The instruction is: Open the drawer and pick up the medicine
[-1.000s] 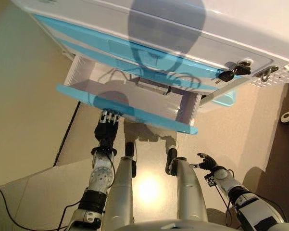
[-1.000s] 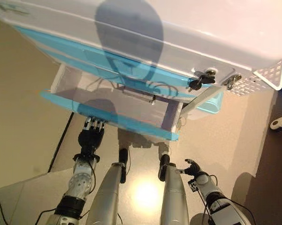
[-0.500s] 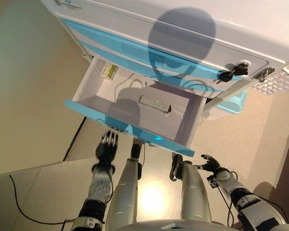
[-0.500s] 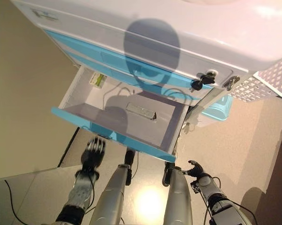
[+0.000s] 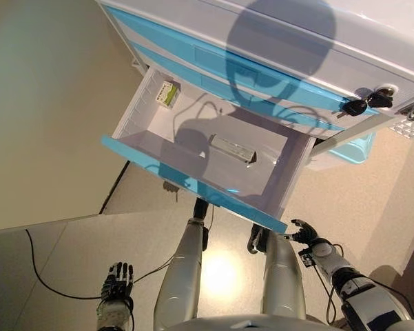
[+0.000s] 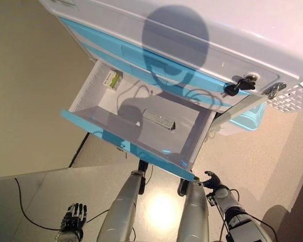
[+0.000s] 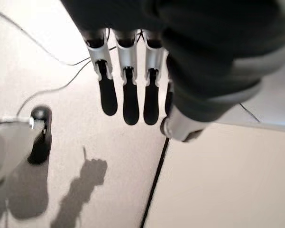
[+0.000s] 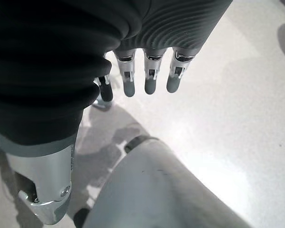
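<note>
Left hand: the left hand point(image 5: 117, 279) hangs low at the robot's left side, over the floor point(image 5: 48, 262), with its fingers straight and loose and nothing in them. It is well apart from the cabinet and well below the drawer's front.

Drawer: the drawer point(image 5: 193, 181) with the turquoise front is pulled out of the white cabinet point(image 5: 317, 48), the lowest of the turquoise fronts seen; its white inside lies open to the head views.

Green box: a small green and white box point(image 5: 168, 94) lies in the drawer's back corner on the robot's left, up against the side wall.

Medicine: a pale, oblong medicine box point(image 5: 232, 149) lies flat near the middle of the drawer's bottom, clear of the walls. It is up and to the right of the left hand, up and to the left of the right hand, and far from both.

Keys: a bunch of dark keys point(image 5: 367, 103) hangs from a lock on the cabinet's right end.

Right hand: the right hand point(image 5: 304, 232) rests low by the robot's right side, below the drawer's right corner, its fingers lightly bent and relaxed, holding nothing.
</note>
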`<state>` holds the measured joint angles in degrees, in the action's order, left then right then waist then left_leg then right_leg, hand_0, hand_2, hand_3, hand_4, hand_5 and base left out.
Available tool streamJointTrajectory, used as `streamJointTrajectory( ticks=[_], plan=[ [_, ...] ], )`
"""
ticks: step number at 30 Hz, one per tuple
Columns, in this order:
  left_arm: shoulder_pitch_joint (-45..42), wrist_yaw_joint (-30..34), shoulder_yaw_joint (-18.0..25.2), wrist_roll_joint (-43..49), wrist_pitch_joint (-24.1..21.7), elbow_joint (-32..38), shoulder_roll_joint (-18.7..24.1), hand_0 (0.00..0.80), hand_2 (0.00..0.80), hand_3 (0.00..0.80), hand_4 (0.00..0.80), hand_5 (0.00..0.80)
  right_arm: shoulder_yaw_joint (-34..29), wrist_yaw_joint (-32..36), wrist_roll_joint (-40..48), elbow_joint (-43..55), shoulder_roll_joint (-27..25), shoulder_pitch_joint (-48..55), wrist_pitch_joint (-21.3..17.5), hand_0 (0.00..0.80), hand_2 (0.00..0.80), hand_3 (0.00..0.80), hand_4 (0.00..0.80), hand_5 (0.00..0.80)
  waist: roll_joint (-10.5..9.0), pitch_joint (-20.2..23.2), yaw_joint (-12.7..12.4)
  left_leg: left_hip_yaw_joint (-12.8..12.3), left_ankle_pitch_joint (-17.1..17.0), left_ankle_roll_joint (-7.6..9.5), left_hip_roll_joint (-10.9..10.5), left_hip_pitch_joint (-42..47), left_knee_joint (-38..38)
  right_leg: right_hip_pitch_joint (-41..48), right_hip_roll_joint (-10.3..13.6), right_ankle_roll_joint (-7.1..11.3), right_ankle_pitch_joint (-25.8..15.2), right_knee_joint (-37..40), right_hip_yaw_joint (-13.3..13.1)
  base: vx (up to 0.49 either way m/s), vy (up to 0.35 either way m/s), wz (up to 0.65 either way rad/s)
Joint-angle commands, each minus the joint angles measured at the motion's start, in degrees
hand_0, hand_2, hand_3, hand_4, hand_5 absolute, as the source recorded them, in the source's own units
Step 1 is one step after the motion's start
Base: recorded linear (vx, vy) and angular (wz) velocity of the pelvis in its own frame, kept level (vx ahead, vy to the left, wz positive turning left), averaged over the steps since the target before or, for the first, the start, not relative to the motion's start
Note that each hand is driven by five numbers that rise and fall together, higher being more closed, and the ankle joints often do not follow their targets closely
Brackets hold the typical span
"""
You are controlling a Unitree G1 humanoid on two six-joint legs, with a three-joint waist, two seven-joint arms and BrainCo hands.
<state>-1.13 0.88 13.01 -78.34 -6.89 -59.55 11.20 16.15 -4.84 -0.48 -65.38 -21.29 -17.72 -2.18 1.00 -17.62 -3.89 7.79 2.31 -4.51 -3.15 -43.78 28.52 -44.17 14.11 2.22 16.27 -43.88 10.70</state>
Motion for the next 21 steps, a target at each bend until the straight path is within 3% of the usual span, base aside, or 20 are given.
streamJointTrajectory(
  ticks=[1, 3, 4, 6, 10, 11, 15, 16, 21],
  plan=[
    [-0.15, -0.26, 4.14, 6.12, -1.30, -2.70, 2.54, 0.000, 0.000, 0.000, 0.000, 0.000, -0.63, -0.97, 1.14, 1.51, -3.09, 1.91, -1.24, 0.000, 0.000, 0.000, 0.000, 0.000, 0.30, 0.33, 0.59, -1.69, 4.04, 4.21, -1.73, 1.82, 0.73, 3.52, -0.33, 2.84, -4.46, 6.47, -1.82, 0.025, 0.009, -0.03],
    [-0.07, -1.52, 3.25, 17.73, -0.51, -6.40, 4.79, 0.000, 0.000, 0.000, 0.000, 0.000, -1.70, -1.68, 2.98, 2.13, -3.05, 2.51, -1.84, 0.000, 0.000, 0.000, 0.000, 0.000, -0.04, 0.80, 1.49, -2.38, 3.81, 4.20, -1.05, 2.95, -0.35, 4.21, -1.10, 2.91, -5.34, 8.34, -2.17, -0.016, 0.029, -0.05],
    [-0.06, -1.46, 3.27, 18.81, -0.30, -6.62, 5.27, 0.000, 0.000, 0.000, 0.000, 0.000, -2.11, -1.89, 3.36, 2.43, -3.14, 2.64, -1.90, 0.000, 0.000, 0.000, 0.000, 0.000, -0.20, 0.84, 1.67, -2.87, 1.98, 4.39, -0.79, 2.71, -1.36, 4.01, -1.26, 2.63, -7.36, 9.79, -1.90, -0.063, 0.048, -0.21],
    [0.36, -1.71, 1.46, 25.71, 0.45, -8.36, 6.19, 0.000, 0.000, 0.000, 0.000, 0.000, -2.78, -2.02, 4.34, 2.68, -3.47, 2.66, -1.88, 0.000, 0.000, 0.000, 0.000, 0.000, -0.54, 1.29, 2.26, -3.59, 1.45, 4.36, -0.31, 3.58, -3.01, 4.65, -1.81, 2.87, -8.41, 11.81, -2.23, -0.021, 0.049, -0.30],
    [1.23, -3.02, -4.70, 43.47, 2.55, -13.98, 7.98, 0.000, 0.000, 0.000, 0.000, 0.000, -3.71, -2.45, 5.94, 2.14, -4.33, 1.49, -1.78, 0.000, 0.000, 0.000, 0.000, 0.000, -1.26, 1.48, 3.35, -5.41, 1.86, 4.10, 0.55, 6.52, -6.27, 6.60, -3.05, 3.86, -9.82, 15.71, -3.74, 0.053, 0.073, -0.48],
    [2.30, -3.86, -7.18, 49.74, 2.54, -14.02, 8.18, 0.000, 0.000, 0.000, 0.000, 0.000, -4.41, -2.55, 6.69, 2.57, -4.78, 0.89, -1.80, 0.000, 0.000, 0.000, 0.000, 0.000, -1.56, 1.58, 3.88, -6.60, -0.21, 4.30, 0.74, 6.83, -8.05, 6.60, -3.34, 3.97, -12.64, 18.35, -3.93, -0.061, 0.101, -0.46],
    [3.24, -5.46, -9.65, 54.84, 2.45, -13.29, 8.04, 0.000, 0.000, 0.000, 0.000, 0.000, -5.44, -3.05, 7.90, 3.45, -5.05, 1.39, -1.62, 0.000, 0.000, 0.000, 0.000, 0.000, -2.10, 1.67, 4.56, -7.62, -0.43, 4.36, 0.91, 8.05, -9.33, 7.71, -3.72, 4.48, -13.92, 20.59, -4.59, 0.007, 0.073, -0.32],
    [4.08, -6.30, -11.52, 58.04, 2.62, -11.66, 7.81, 0.000, 0.000, 0.000, 0.000, 0.000, -6.52, -3.48, 8.27, 7.36, -6.18, 2.21, -1.73, 0.000, 0.000, 0.000, 0.000, 0.000, -2.65, 1.45, 5.36, -8.73, -0.47, 4.38, 0.98, 9.01, -10.26, 8.22, -3.99, 5.05, -15.28, 22.32, -5.77, 0.013, 0.099, -0.25],
    [3.87, -5.96, -11.69, 58.65, 2.94, -9.71, 7.41, 0.000, 0.000, 0.000, 0.000, 0.000, -8.38, -1.27, 8.44, 20.38, -9.05, 6.74, -1.52, 0.000, 0.000, 0.000, 0.000, 0.000, -4.14, 0.79, 6.52, -11.06, -0.20, 4.50, 1.24, 11.67, -11.41, 10.02, -4.68, 5.97, -17.03, 24.98, -7.79, 0.020, 0.102, -0.44]
  ],
)
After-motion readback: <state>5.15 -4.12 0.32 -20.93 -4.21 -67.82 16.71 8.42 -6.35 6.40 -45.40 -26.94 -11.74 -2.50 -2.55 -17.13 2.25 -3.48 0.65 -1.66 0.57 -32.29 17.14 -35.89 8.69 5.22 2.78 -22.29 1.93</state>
